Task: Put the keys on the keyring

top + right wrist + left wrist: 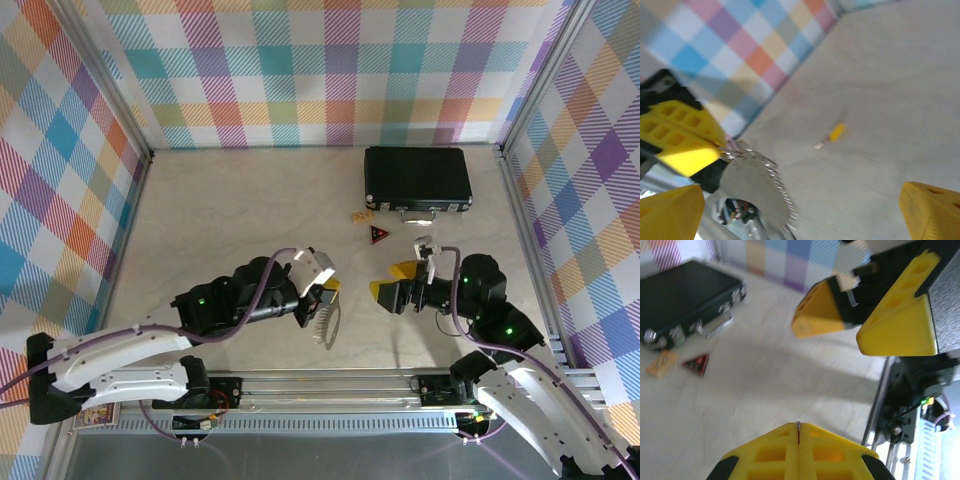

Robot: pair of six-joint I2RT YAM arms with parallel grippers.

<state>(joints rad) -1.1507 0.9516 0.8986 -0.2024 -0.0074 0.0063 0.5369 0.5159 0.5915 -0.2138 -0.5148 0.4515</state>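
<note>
The left arm [120, 360] and right arm [535, 395] have white lower shells and black upper links with green lights [200, 298]. Purple cables [262, 265] run along both. Their fingers [897, 322] are yellow, pocketed wedges.

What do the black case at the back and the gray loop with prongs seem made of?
Black case: probably hard plastic or leatherette, matte, with shiny metal-looking latches and handle. Gray loop: seems thin flat metal, dull finish; its prongs glint silvery.

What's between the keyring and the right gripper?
Nothing; in the top view, bare table separates the keyring from the open right gripper.
</note>
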